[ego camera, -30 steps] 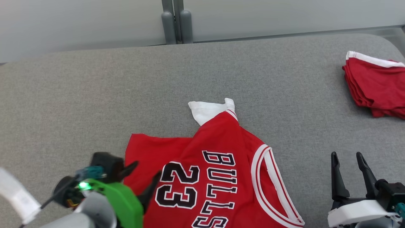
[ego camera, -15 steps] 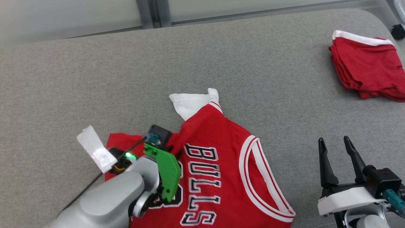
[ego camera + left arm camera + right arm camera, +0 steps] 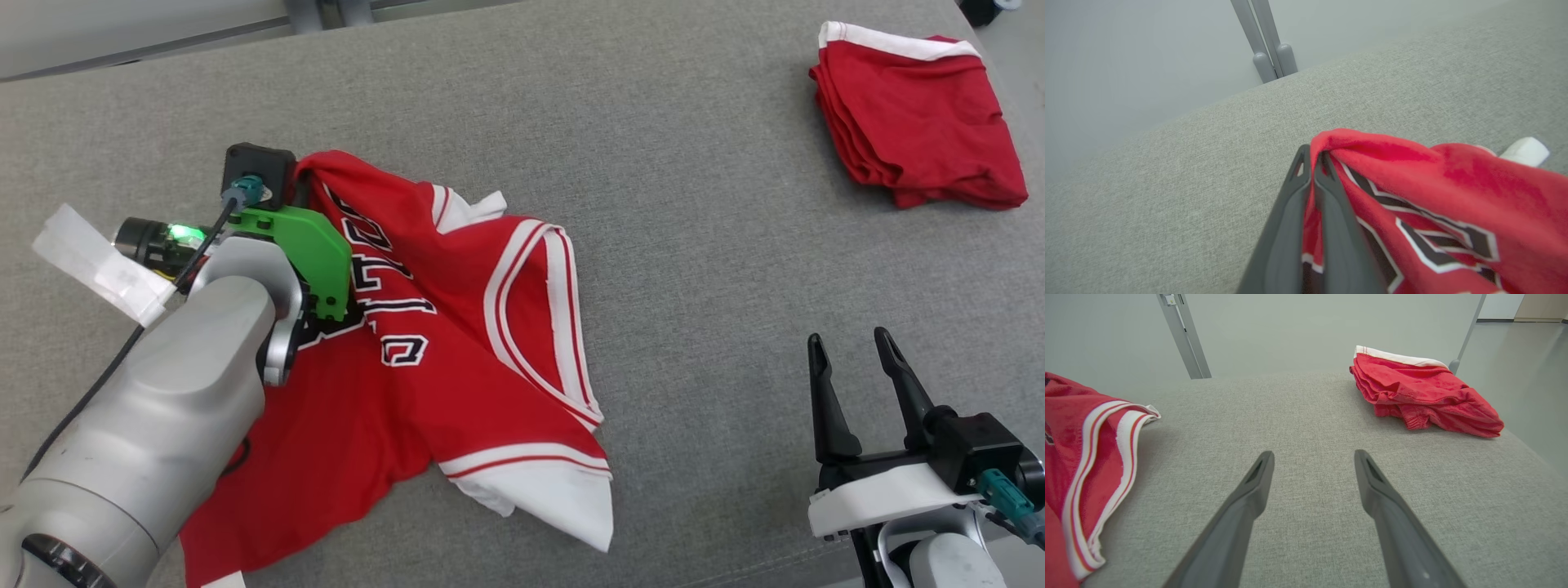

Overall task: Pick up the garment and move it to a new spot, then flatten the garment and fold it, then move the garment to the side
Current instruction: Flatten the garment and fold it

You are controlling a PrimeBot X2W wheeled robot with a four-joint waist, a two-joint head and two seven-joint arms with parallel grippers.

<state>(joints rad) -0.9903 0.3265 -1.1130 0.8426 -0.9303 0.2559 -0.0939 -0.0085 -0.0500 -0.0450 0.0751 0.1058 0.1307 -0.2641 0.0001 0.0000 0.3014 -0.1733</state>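
L gripper (image 3: 1312,158), seen open at the edge of the jersey (image 3: 457,351) earlier, is now clamped on a red fold, w/ the cloth drawn up & bunched.

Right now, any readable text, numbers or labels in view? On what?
"LS": the tail end of black, white-outlined lettering on the red jersey, seen in the head view. The letters before it are lost in folds, so I can't read the word whole.
Left wrist view: strokes of the same lettering, cropped and unreadable.
White tape tag: no legible print.
Folded red garment: no text showing.
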